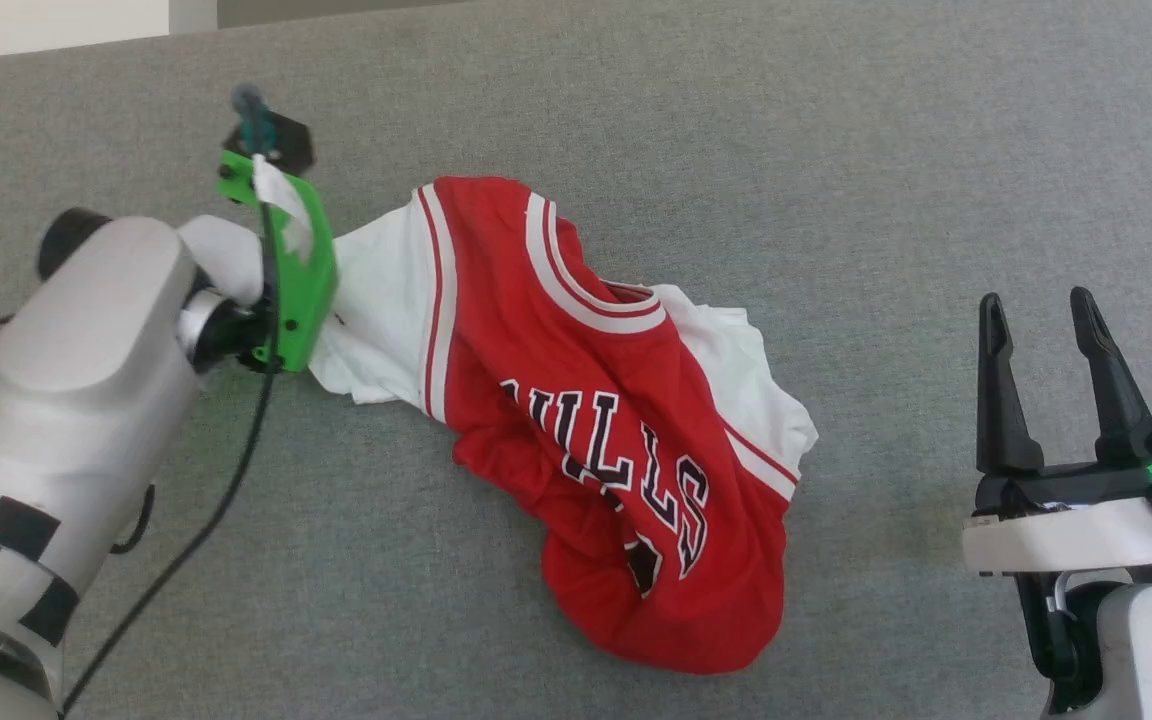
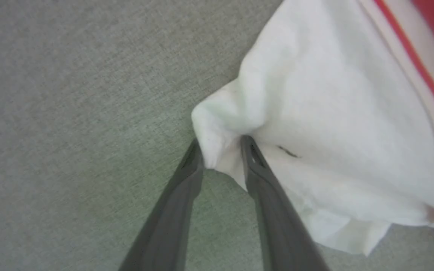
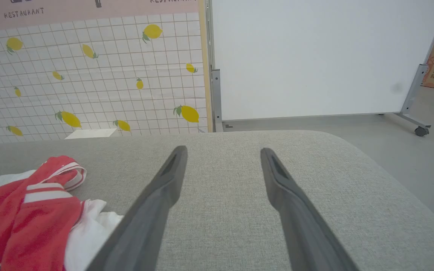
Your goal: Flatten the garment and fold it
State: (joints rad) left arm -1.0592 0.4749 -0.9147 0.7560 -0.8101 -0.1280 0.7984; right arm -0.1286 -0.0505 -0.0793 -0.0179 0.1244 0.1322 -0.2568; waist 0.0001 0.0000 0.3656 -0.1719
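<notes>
Red "BULLS" T-shirt (image 1: 616,450) crumpled on the table (image 1: 836,150); left claw (image 2: 220,146) pinches its ten-o'clock white sleeve (image 1: 376,290), right claw (image 1: 1036,300) gapes empty at three o'clock.

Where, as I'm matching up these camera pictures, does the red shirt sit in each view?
Head view: the shirt lies crumpled across the centre.
Left wrist view: its white sleeve is at the upper right, pinched by the left gripper.
Right wrist view: it is in the lower left corner.
Shared landmark: the grey fabric surface under it.
</notes>
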